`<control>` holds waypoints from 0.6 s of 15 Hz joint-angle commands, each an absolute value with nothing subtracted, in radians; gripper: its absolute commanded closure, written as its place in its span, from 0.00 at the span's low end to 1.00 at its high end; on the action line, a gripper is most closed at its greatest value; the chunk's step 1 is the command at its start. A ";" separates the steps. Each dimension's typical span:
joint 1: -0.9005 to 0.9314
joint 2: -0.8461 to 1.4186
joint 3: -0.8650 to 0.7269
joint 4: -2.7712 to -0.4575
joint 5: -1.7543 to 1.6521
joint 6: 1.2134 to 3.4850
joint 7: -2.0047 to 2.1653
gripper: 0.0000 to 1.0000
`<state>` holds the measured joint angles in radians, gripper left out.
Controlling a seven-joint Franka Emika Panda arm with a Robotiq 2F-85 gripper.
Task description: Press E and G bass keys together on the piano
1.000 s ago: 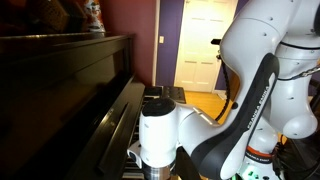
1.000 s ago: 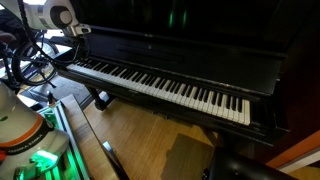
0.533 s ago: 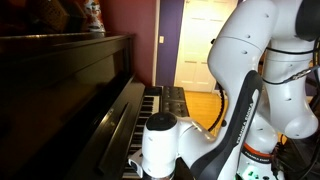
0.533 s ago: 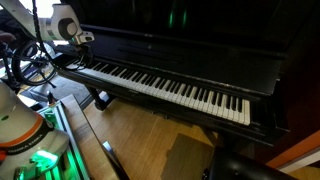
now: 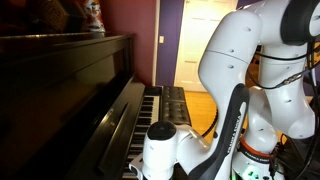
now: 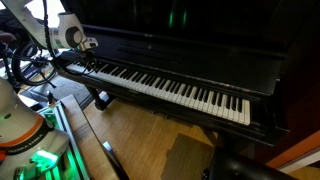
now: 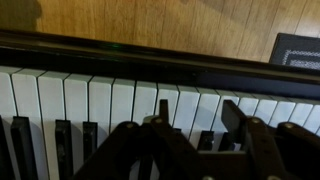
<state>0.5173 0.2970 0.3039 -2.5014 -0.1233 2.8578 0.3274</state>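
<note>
Pincer (image 7: 197, 142), spread wide, points down over the piano (image 7: 100, 100) keys, arm (image 5: 225, 70) folded low.

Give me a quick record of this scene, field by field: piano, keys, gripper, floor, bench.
piano: dark upright, keyboard uncovered
keys: long row of white and black
gripper: open, over the bass-end keys; contact unclear
floor: wood
bench: black, at the other end of the piano
</note>
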 commanded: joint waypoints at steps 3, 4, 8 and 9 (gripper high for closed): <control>0.584 0.358 0.221 -2.490 -0.171 2.920 0.352 0.66; 0.593 0.366 0.214 -2.485 -0.170 2.925 0.349 0.70; 0.634 0.378 0.190 -2.475 -0.160 2.932 0.349 0.55; 0.641 0.381 0.185 -2.472 -0.158 2.934 0.347 0.47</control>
